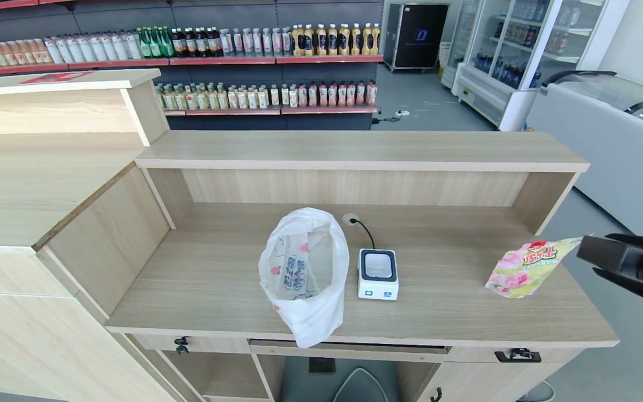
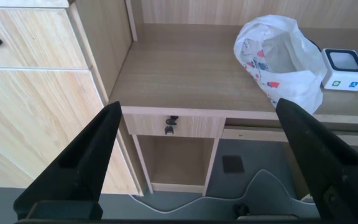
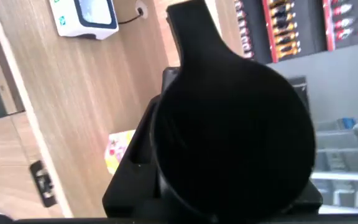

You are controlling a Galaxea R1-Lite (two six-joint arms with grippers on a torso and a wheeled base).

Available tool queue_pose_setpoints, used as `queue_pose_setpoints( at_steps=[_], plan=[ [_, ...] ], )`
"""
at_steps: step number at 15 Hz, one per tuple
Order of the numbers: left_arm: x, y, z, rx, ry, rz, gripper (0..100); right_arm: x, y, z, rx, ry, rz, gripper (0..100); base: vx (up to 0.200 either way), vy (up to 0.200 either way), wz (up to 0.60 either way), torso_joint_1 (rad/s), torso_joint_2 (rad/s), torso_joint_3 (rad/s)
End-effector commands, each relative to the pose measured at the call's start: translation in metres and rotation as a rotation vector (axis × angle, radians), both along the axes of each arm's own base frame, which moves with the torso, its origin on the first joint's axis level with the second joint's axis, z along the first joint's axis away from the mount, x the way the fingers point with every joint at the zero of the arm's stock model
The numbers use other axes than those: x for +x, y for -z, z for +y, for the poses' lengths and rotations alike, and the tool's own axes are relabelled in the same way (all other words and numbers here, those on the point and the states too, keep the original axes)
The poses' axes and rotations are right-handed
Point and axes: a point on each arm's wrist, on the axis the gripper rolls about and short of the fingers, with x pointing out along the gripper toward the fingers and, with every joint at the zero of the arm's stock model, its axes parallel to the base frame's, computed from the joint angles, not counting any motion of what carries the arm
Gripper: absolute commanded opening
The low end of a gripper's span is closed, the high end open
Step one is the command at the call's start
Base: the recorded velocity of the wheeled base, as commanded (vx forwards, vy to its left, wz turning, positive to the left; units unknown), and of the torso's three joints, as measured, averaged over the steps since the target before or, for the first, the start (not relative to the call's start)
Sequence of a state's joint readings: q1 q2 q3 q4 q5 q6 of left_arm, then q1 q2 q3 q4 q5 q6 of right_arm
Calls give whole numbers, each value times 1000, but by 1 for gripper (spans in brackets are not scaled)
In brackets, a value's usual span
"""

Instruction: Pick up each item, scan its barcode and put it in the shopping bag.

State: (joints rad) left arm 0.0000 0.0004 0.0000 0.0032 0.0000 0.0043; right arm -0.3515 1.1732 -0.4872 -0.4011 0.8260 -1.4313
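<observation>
Pouch (image 1: 528, 269) is near the right pincer (image 1: 584, 249), frame right, on the desk (image 1: 455, 312) | left pincer (image 2: 197, 106) is spread wide | shopping bag (image 1: 305, 273) is seen at centre.

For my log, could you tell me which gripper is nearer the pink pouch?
Right: the right gripper is near the pouch; the left gripper hangs before the counter, far left.
</observation>
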Motion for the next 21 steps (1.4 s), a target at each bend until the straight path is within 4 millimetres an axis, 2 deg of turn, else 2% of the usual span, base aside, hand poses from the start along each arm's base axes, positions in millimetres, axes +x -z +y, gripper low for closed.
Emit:
queue_pose_setpoints(
  at_steps=[1, 2, 4, 5, 6, 7, 8, 9, 11, 14, 18, 21],
  plan=[
    [0, 0, 0, 0, 0, -1, 100, -9, -1, -2, 63, 47, 28, 0, 0, 0, 600, 7, -2, 2],
    [0, 0, 0, 0, 0, -1, 100, -9, -2, -3, 103, 68, 49, 0, 0, 0, 600, -2, -2, 2],
    [0, 0, 0, 0, 0, -1, 100, 6, -15, -8, 334, 327, 132, 0, 0, 0, 600, 0, 2, 7],
    [0, 0, 0, 0, 0, -1, 100, 18, -22, -3, 451, 442, 160, 0, 0, 0, 600, -2, -7, 2],
    [0, 0, 0, 0, 0, -1, 100, 41, -28, 10, 641, 615, 193, 0, 0, 0, 600, 2, 7, 7],
    [0, 0, 0, 0, 0, -1, 100, 55, -27, 20, 734, 695, 215, 0, 0, 0, 600, 12, 2, 2],
    [0, 0, 0, 0, 0, -1, 100, 77, -19, 41, 919, 735, 315, 0, 0, 0, 600, -2, 7, 7],
    [0, 0, 0, 0, 0, -1, 100, 88, -7, 53, 1073, 709, 449, 0, 0, 0, 0, 0, 0, 0],
    [0, 0, 0, 0, 0, -1, 100, 111, 18, 61, 1229, 674, 638, 0, 0, 0, 0, 0, 0, 0],
    [0, 0, 0, 0, 0, -1, 100, 143, 49, 55, 1342, 660, 714, 0, 0, 0, 0, 0, 0, 0],
    [0, 0, 0, 0, 0, -1, 100, 150, 68, 46, 1335, 582, 884, 0, 0, 0, 0, 0, 0, 0],
    [0, 0, 0, 0, 0, -1, 100, 157, 86, 45, 1257, 601, 909, 0, 0, 0, 0, 0, 0, 0]
  ],
)
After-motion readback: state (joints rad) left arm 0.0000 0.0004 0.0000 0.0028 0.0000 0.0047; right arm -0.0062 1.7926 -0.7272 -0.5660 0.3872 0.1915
